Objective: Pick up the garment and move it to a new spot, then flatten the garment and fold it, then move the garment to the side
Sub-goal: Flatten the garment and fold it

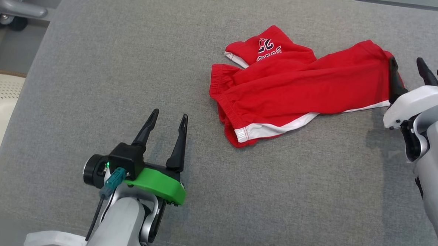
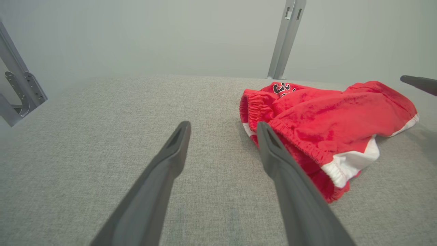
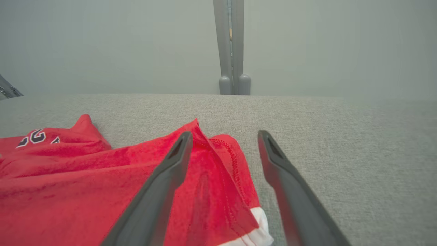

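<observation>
Red garment (image 1: 298, 93) lay crumpled right of centre on the grey fabric-covered desk (image 1: 95, 77), one leg lapped over the other, its elastic waistband turned toward the left gripper (image 1: 169, 114); that gripper hovered wide open and empty, apart from the cloth; the right gripper (image 1: 406, 62) stood open at the garment's far hem, holding nothing, one finger over the cloth, the other over bare desk. Likely hazards: a pinch there might catch only the upper layer, so the lower would trail and bunch; the textured cover could drag the cloth; a one-sided pull would probably skew it rather than spread it.
</observation>
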